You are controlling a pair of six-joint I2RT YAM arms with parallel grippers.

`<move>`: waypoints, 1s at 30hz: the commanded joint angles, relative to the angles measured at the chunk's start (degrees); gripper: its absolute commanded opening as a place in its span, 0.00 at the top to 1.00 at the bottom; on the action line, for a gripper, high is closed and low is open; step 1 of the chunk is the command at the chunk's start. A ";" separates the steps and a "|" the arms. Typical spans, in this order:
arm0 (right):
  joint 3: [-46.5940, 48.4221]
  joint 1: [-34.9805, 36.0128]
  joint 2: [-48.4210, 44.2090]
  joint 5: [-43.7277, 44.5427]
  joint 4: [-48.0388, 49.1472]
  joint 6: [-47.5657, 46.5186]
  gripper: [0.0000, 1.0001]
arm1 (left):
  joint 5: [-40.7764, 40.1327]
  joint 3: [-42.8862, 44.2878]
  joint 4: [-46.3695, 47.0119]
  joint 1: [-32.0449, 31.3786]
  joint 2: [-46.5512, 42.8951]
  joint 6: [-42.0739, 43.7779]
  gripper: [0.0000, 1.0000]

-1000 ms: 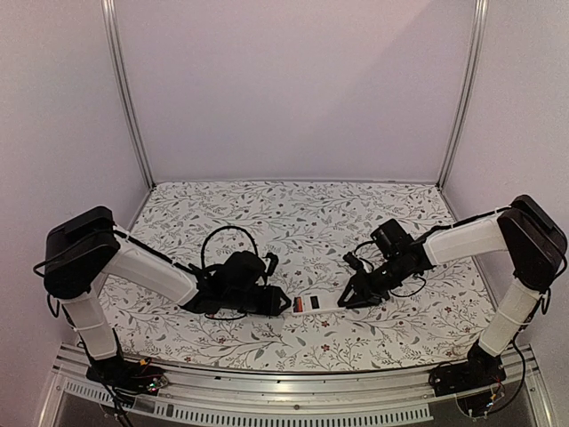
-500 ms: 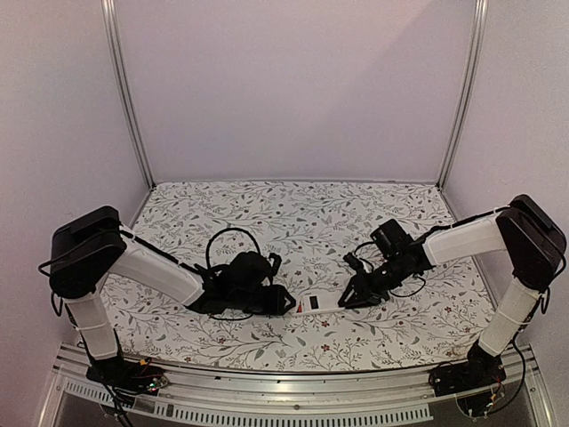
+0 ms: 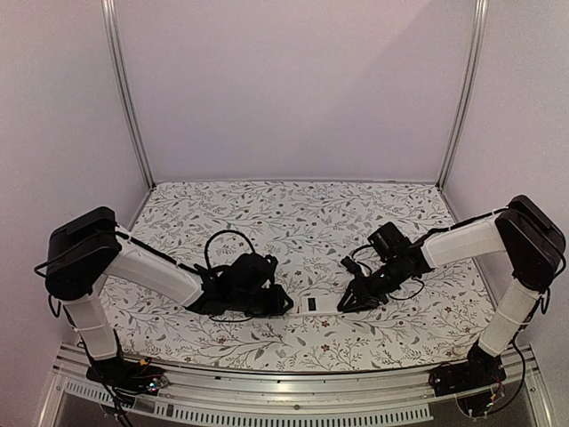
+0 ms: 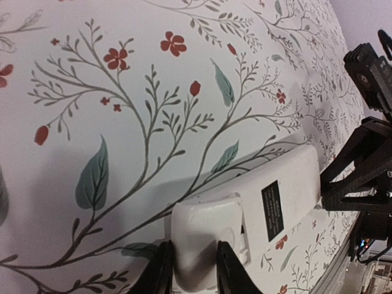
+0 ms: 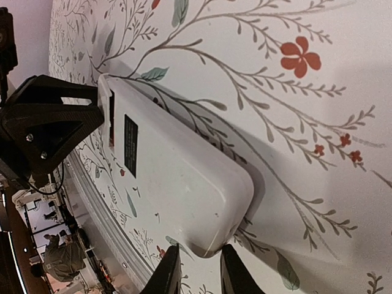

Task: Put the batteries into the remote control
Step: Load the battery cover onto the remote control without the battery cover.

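step: judged as sliding the remote control's battery cover shut with the left gripper while the right one braces the remote; the batteries are already in
left gripper point(image 3: 283, 302): low on the table at the remote's left end. Its wrist view shows fingers point(image 4: 160, 272) narrowly apart either side of that end; can't tell if they pinch it
right gripper point(image 3: 345, 302): at the opposite end. Fingers point(image 5: 168, 269) are narrowly apart just short of the rounded corner; can't tell if they touch
remote position: flat on the table, white back up with a dark rectangle on it, lying between the two grippers
batteries: in the remote, almost hidden by the cover
how to do it well: grip evenly from both ends, keep the remote flat, don't cover the dark rectangle, and push the cover fully shut before letting go
risk: the smooth rounded shell could slip or twist under an off-centre grip
room: plain pale walls point(image 3: 293, 89) with metal corner posts point(image 3: 124, 89)
surface: table point(image 3: 293, 213) covered in a white cloth with a floral print
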 commanded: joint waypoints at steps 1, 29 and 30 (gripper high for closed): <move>-0.92 1.64 1.01 -1.56 3.29 0.80 0.78 | -1.27 -0.51 -6.92 -1.89 -0.60 -3.10 0.75; -1.66 3.64 1.80 -2.25 5.78 2.60 0.81 | -3.45 -0.74 -10.04 -5.00 0.83 -10.99 0.79; -1.66 3.78 1.74 -2.19 5.82 2.68 0.81 | -3.39 -0.67 -10.27 -5.05 0.89 -11.18 0.78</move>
